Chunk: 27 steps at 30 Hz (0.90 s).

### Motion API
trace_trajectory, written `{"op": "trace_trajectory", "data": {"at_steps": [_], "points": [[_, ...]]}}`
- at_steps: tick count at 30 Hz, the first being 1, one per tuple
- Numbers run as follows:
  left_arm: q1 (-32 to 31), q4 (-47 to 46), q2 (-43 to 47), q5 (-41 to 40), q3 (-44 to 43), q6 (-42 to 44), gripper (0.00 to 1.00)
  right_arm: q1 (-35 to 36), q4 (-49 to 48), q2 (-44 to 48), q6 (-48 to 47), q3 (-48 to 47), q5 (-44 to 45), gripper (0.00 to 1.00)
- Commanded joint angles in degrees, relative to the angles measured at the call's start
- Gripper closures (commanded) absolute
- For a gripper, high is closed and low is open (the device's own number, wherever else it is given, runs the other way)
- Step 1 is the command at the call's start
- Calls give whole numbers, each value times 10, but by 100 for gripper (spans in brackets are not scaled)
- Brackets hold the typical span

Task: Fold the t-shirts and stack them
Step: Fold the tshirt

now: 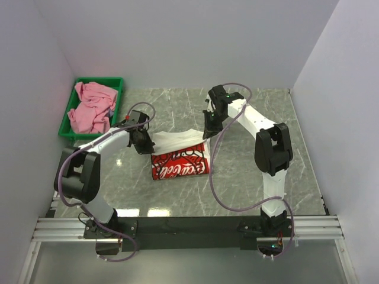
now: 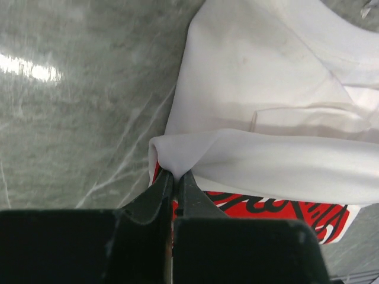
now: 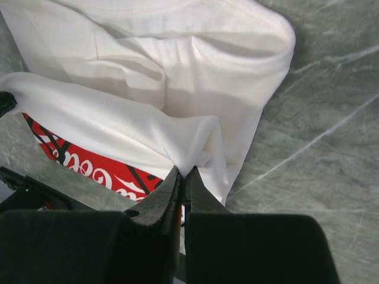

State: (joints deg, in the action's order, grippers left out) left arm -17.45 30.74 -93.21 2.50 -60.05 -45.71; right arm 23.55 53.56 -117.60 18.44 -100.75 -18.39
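Note:
The white t-shirt [image 1: 177, 142] with the red graphic [image 1: 179, 166] lies partly folded at the table's middle. My left gripper [image 1: 144, 144] is shut on its left edge, and my right gripper [image 1: 208, 131] is shut on its right edge; both hold the white fold lifted above the red print. In the left wrist view the gripper [image 2: 175, 175] pinches white cloth [image 2: 254, 89], red print below. In the right wrist view the gripper [image 3: 183, 171] pinches the white cloth [image 3: 148, 59] likewise. The pink t-shirt [image 1: 92, 106] lies crumpled in the green tray [image 1: 118, 83].
The green tray stands at the back left against the left wall. White walls close in the back and both sides. Grey marble table surface [image 1: 254, 106] surrounds the shirt. A metal rail [image 1: 189, 225] runs along the near edge.

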Motion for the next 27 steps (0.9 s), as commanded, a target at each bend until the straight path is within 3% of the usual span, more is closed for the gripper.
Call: {"op": "trace_trajectory", "data": {"at_steps": [1, 14, 27], "points": [[10, -31, -9, -46, -23, 23, 99, -20, -36, -3, -1, 7, 15, 100], [3, -74, 78, -15, -34, 53, 99, -36, -162, 134, 38, 186, 22, 100], [-9, -126, 36, 0, -36, 76, 99, -51, -239, 202, 87, 291, 39, 100]]}}
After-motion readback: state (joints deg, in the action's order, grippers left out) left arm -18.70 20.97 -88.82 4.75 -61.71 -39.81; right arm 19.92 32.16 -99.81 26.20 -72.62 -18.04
